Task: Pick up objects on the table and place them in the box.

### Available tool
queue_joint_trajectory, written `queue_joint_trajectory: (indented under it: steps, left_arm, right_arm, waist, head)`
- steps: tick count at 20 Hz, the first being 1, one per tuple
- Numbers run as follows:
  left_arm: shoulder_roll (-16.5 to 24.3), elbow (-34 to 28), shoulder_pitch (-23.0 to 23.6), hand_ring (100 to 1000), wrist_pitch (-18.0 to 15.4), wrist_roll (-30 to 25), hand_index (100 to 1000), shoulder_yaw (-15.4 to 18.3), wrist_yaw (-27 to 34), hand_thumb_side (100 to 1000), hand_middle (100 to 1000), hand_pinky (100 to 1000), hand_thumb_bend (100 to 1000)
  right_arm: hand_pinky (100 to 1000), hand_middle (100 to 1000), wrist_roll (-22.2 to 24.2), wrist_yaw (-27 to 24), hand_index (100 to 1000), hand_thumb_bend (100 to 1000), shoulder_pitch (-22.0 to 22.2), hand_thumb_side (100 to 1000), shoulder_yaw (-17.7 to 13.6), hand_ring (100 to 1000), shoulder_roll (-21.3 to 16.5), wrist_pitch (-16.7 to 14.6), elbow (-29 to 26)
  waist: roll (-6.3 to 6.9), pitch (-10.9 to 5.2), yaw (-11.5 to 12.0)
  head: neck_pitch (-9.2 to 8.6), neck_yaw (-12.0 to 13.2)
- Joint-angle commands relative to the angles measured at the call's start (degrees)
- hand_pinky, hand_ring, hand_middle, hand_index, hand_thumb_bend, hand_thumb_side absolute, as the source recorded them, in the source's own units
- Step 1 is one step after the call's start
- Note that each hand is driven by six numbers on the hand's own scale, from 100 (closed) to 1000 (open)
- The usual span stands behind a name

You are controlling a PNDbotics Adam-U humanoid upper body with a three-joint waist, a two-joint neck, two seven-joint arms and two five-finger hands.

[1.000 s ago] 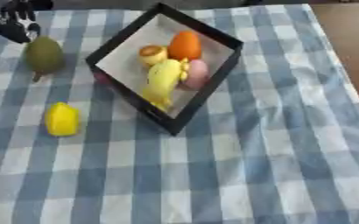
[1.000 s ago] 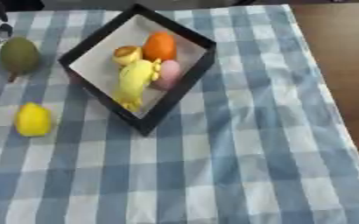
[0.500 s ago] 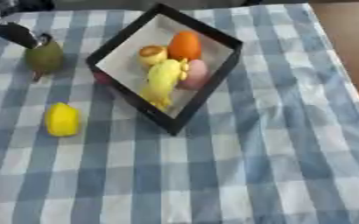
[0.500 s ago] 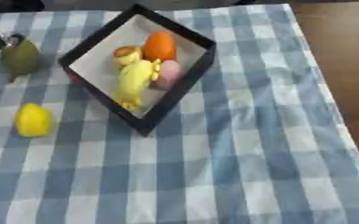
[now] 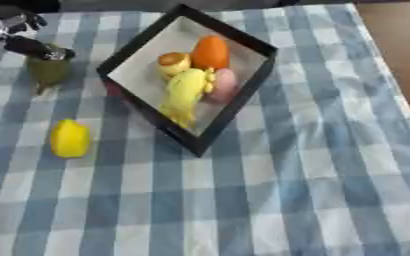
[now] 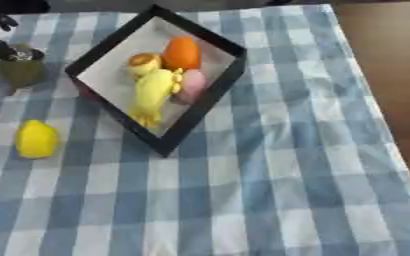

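- The table carries a blue and white checked cloth; I have the whole near half to work over, though nothing I need lies there.
- The box sits toward the far left, black-rimmed with a pale floor, turned so one corner points at me. I judge that leaves its left wall facing the two loose fruits, a short carry for either.
- Inside it already are a plump yellow toy, an orange, a pink fruit touching the toy, and a small round yellowish one beside the orange.
- My left hand comes in at the far left corner, black with silver parts. A dark finger lies on top of the pear; whether the others are curled round it I cannot tell.
- The pear is dull olive green, stands on the cloth just left of the box, and narrows downward in my view.
- The lemon is bright yellow, nearer me, apart from everything, and untouched.
- My right hand shows in neither view.
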Motion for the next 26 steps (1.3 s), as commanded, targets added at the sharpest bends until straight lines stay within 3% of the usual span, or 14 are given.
queue_joint_trajectory:
  steps: [1,6,11,19,23,24,26]
  left_arm:
    - [1.18,0.49,-1.09,909,-0.01,0.29,941,0.98,-1.19,618,849,909,557]
    - [0.97,1.67,-0.86,903,-0.42,-0.24,935,1.22,-2.1,551,843,898,529]
    - [1.01,2.56,-0.7,894,-0.91,-2.07,925,1.38,-2.03,395,834,884,441]
    - [1.96,2.6,-1.03,893,-0.97,-6.08,924,1.52,-1.49,428,835,881,426]
    - [2.32,2.36,-1.1,891,-1.24,-7.35,920,1.5,-2.08,307,833,875,379]
    - [2.32,2.37,-1.1,887,-1.33,-7.61,914,1.48,-2.28,124,829,870,327]
    - [2.29,2.44,-1.12,877,-1.43,-8.2,902,1.46,-2.63,100,818,858,315]
  right_arm:
    - [847,659,0.1,0.61,806,100,-0.53,756,-0.21,748,-0.68,-0.1,-1.04]
    - [847,659,0.01,0.88,806,100,-0.59,764,-0.18,748,-0.4,0.0,-1.04]
    - [848,659,-0.14,1.22,806,100,-0.44,771,-0.16,748,-0.2,0.22,-1.04]
    - [848,658,-0.38,1.82,806,100,-0.01,770,-0.03,748,-0.11,0.52,-1.04]
    - [848,658,-0.34,2.02,806,100,0.15,770,0.08,748,-0.13,0.56,-1.04]
    - [848,658,-0.31,2.03,805,100,0.16,771,0.11,748,-0.12,0.59,-1.04]
    - [848,658,-0.27,2.04,806,100,0.15,771,0.14,748,-0.06,0.66,-1.04]
  waist:
    - [0.64,0.29,-0.21]
    - [0.62,0.78,-0.48]
    - [0.6,1.01,-0.46]
    - [0.78,0.78,-0.14]
    - [0.92,0.65,-0.04]
    - [0.95,0.64,-0.04]
    - [0.97,0.63,-0.05]
  head:
    - [-0.86,0.43]
    - [-1.09,0.67]
    - [-0.99,0.89]
    - [-0.54,0.97]
    - [-0.38,0.89]
    - [-0.37,0.87]
    - [-0.33,0.88]
